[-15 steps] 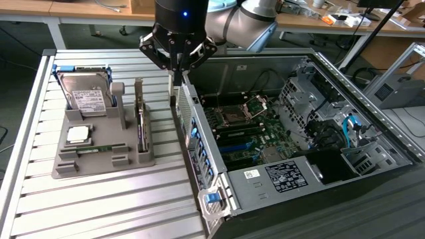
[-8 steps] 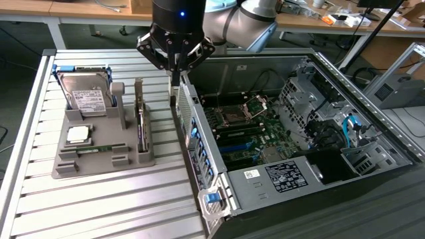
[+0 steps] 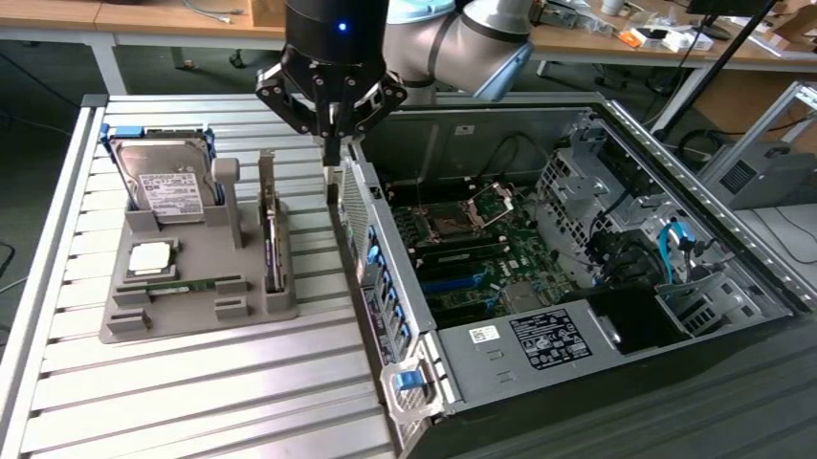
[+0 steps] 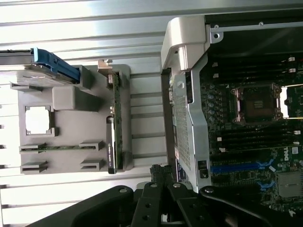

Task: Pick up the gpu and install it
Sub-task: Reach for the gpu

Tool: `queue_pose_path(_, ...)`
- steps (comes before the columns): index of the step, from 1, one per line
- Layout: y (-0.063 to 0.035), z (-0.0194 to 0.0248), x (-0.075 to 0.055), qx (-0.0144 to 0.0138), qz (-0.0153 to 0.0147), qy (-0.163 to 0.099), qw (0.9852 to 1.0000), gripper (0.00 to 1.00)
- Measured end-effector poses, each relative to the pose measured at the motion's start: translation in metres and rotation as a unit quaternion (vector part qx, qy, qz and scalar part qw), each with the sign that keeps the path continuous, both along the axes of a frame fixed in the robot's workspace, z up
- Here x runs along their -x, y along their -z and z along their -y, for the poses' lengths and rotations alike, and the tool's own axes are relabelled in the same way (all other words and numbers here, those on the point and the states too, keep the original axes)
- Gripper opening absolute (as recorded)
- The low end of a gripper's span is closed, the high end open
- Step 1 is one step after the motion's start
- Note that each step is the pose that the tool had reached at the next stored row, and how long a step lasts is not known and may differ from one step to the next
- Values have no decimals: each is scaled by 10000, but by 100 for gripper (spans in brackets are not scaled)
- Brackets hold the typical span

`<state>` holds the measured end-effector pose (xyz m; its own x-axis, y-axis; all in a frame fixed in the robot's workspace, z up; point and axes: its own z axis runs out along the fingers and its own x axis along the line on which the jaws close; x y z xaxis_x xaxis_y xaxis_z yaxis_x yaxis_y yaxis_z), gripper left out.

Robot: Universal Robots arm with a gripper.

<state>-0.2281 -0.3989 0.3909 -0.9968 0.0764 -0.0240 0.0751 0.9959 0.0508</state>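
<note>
- On the grey tray (image 3: pixel 191 320) (image 4: pixel 71 101), at the exterior view's left, the gpu (image 3: pixel 271 234) (image 4: pixel 116 127) stood on edge in its slot, untouched.
- Gripper (image 3: pixel 331 163) (image 4: pixel 165 176) hung above the gap betw. tray and PC case (image 3: pixel 715 239), near the case's rear wall (image 3: pixel 364 229). Fingers were pressed together w/ nothing betw. them, well clear of the card.
- Progress, by my read: 0 of 2 steps done. No pick, no install; both left.
- Motherboard (image 3: pixel 473 258) lay exposed, w/ blue expansion slots (image 4: pixel 236 167) bare and no card seated.
- Other items on the tray: hard drive (image 3: pixel 166 186) upright at the far end, CPU chip (image 3: pixel 151 256) flat in a recess, memory stick (image 3: pixel 191 284) lying just beside the gpu's slot. The 3 are apart from the card, but close.
- In the way, likely: the rear wall stood betw. tray and board, so the card must clear it. Inside, the drive cage (image 3: pixel 581 182) and blue cables (image 3: pixel 673 251) crowded the far side.
- Slatted table (image 3: pixel 191 402) carried both tray and case.
</note>
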Motion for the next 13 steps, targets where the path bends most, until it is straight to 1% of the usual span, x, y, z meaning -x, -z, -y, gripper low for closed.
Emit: queue_pose_path(13, 4, 0, 98, 0, 0, -1, 10000, 11)
